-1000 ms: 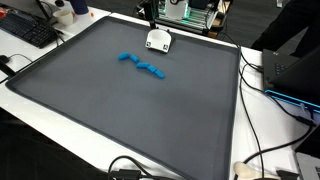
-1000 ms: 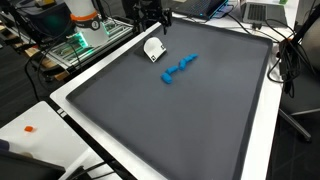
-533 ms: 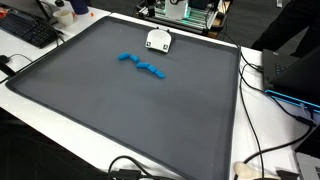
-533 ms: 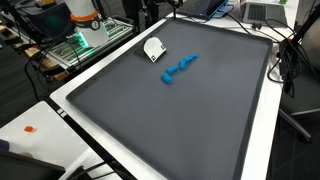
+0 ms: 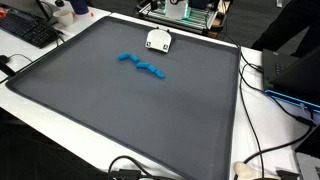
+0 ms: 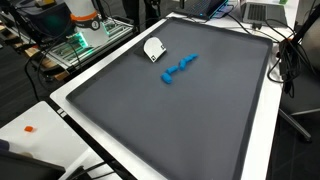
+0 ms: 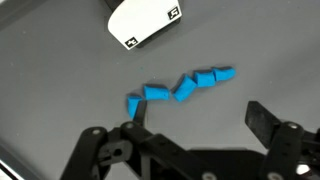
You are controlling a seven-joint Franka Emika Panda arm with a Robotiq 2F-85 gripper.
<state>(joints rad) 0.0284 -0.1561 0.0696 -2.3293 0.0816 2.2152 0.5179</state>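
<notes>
A blue segmented toy, a zigzag chain of small blocks, lies on the dark grey mat in both exterior views (image 5: 141,65) (image 6: 178,67). A small white box with black square markers sits just behind it (image 5: 158,41) (image 6: 154,48). In the wrist view my gripper (image 7: 200,115) is open and empty, high above the mat. The blue toy (image 7: 180,88) lies just beyond its fingertips and the white box (image 7: 147,20) is at the top. The gripper is out of frame in both exterior views.
The grey mat (image 5: 120,110) covers a white table. A keyboard (image 5: 28,30) lies off one corner and a laptop (image 5: 290,75) with cables is beside the mat. A green-lit device (image 6: 85,35) stands behind. A small orange item (image 6: 30,128) lies on the table edge.
The gripper, earlier hanging above the white box at the top of both exterior views, has risen out of frame. The blue toy and the box have not moved.
</notes>
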